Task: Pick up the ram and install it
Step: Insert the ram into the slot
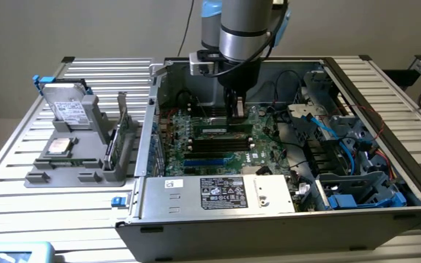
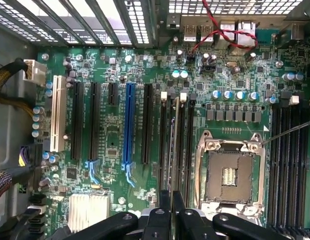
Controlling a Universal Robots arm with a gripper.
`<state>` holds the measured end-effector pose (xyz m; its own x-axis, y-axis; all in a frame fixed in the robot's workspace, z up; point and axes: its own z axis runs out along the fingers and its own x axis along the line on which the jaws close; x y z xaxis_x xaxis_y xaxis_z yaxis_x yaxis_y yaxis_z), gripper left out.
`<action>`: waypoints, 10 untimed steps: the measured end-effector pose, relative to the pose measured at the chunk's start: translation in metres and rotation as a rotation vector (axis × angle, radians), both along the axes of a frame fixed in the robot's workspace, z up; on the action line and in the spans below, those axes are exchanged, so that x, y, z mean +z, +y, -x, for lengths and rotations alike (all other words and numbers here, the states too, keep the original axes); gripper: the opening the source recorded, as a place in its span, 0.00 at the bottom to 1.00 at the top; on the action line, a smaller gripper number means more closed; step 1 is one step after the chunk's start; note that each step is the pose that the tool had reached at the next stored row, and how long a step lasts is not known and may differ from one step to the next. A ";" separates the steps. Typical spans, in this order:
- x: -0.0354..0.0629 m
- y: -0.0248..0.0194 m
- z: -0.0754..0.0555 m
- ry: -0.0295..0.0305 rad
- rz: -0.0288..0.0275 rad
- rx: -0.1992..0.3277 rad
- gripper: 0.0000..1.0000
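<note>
The ram [image 1: 221,130] [image 2: 172,145] stands on edge over a memory slot of the motherboard [image 1: 195,148] [image 2: 114,135], pinched between the nearly closed fingers [image 2: 164,212] of the gripper [image 1: 236,112] [image 2: 171,205]. Just beside it lies the empty CPU socket [image 2: 230,175]. All sit inside the open computer case [image 1: 269,230]. Outside the case, at the exterior view's left, a grey holder [image 1: 50,178] carries a hard drive [image 1: 68,107].
</note>
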<state>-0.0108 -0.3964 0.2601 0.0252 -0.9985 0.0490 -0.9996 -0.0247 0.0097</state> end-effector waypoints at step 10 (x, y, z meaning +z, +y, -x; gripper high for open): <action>-0.0095 -0.0020 0.000 0.0001 0.0000 0.000 0.14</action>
